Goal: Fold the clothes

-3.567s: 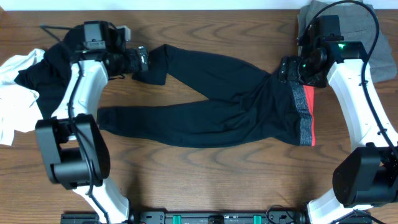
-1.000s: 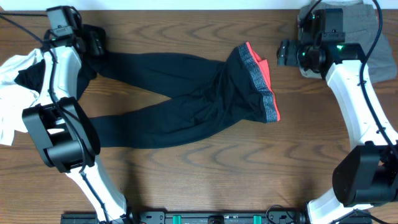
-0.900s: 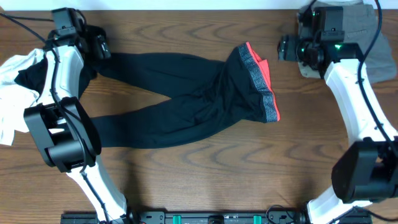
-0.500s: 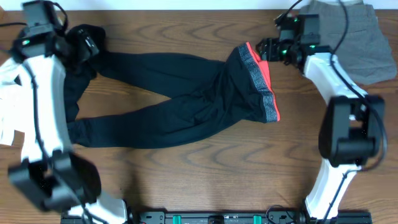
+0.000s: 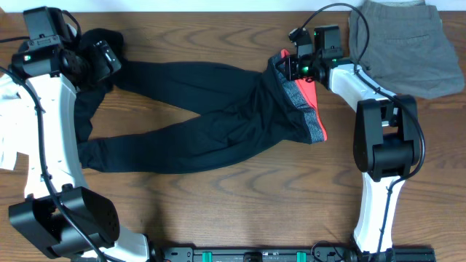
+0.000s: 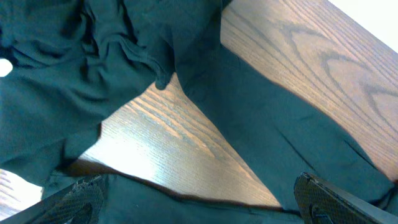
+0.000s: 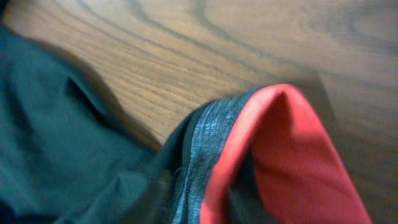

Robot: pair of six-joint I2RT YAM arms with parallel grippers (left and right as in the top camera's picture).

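Observation:
Long black trousers [image 5: 211, 102] lie spread across the table, legs pointing left, with the grey-and-coral-red waistband [image 5: 312, 105] folded over at the right. My right gripper [image 5: 290, 67] sits on the waistband's upper end. In the right wrist view the waistband [image 7: 249, 155] fills the space at the jaws, which are closing on it [image 7: 205, 214]. My left gripper [image 5: 109, 58] hovers over the upper leg end at the far left, open wide [image 6: 202, 202], with black cloth [image 6: 280, 137] and bare wood below. A white T-shirt [image 5: 7, 156] shows at the left edge, and a black garment [image 5: 84, 116] lies beside it.
Grey-khaki shorts [image 5: 404, 44] with a back pocket lie at the back right corner, just right of my right arm. Bare wooden table [image 5: 240, 204] runs along the front. The table's back edge [image 5: 218, 10] is close behind both grippers.
My right gripper has swung left from over the shorts to the waistband's upper end and is closing there. My left arm has shifted slightly left, its jaws staying wide. The trousers have moved left.

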